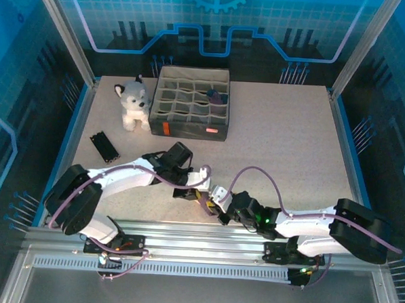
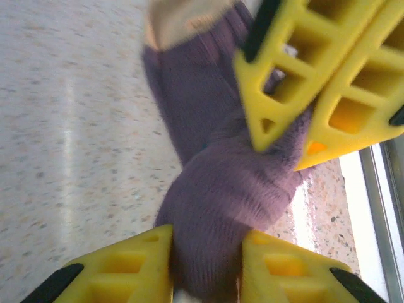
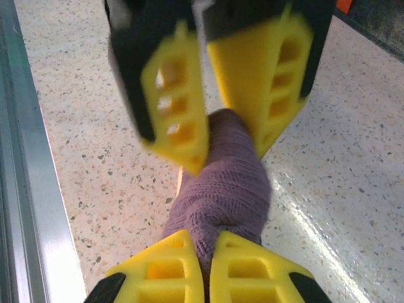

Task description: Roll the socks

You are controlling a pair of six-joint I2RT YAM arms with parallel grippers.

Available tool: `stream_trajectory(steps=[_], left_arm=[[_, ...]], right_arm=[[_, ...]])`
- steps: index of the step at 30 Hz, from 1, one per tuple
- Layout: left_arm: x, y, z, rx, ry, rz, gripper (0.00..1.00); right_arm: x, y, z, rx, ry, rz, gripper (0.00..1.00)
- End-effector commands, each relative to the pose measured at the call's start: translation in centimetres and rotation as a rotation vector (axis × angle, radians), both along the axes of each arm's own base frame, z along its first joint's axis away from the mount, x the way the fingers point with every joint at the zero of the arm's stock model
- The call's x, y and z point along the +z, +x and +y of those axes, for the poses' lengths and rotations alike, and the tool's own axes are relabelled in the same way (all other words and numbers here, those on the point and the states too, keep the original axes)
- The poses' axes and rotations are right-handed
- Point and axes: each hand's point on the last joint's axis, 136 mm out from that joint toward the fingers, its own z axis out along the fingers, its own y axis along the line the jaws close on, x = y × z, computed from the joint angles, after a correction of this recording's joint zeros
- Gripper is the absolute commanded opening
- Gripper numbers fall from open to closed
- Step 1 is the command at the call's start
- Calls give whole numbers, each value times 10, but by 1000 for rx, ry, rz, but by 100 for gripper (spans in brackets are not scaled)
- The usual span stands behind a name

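The socks [image 2: 214,183] form a purple knit bundle above the speckled table, with a tan patch [image 2: 183,19] at the far end. My left gripper [image 2: 207,265] has the bundle filling the gap between its yellow fingers, touching both. My right gripper [image 3: 207,259] is pinched shut on the opposite end of the same purple socks [image 3: 224,189]. The two grippers face each other closely: the right gripper [image 2: 284,151] shows at the upper right of the left wrist view, and the left gripper [image 3: 227,154] hangs blurred above the bundle. From above, both meet near the front edge, left gripper [image 1: 199,185], right gripper [image 1: 213,203].
A grey-and-white plush husky [image 1: 133,102] sits at the back left beside a grey divided organizer box [image 1: 190,132] with something dark in one cell [image 1: 215,96]. A black flat object [image 1: 103,146] lies at the left. The metal rail [image 1: 205,233] runs just in front of the grippers.
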Motion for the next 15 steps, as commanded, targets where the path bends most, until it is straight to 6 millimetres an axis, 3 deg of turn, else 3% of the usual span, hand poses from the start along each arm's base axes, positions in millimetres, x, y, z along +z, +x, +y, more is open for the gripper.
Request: stream_trajectory(steps=[1,10,15], left_arm=[[41,29,-4,127,-149,-26,31],[64,55,-6,305,-237,129,34],[65,70,-27,340,-207,309,34]], right_arm=[[-33,-20,-12,44,-99,78,0],[-43,-24,-9,66,-119,114,0],[-42,-25,-9,67,-114,113,0]])
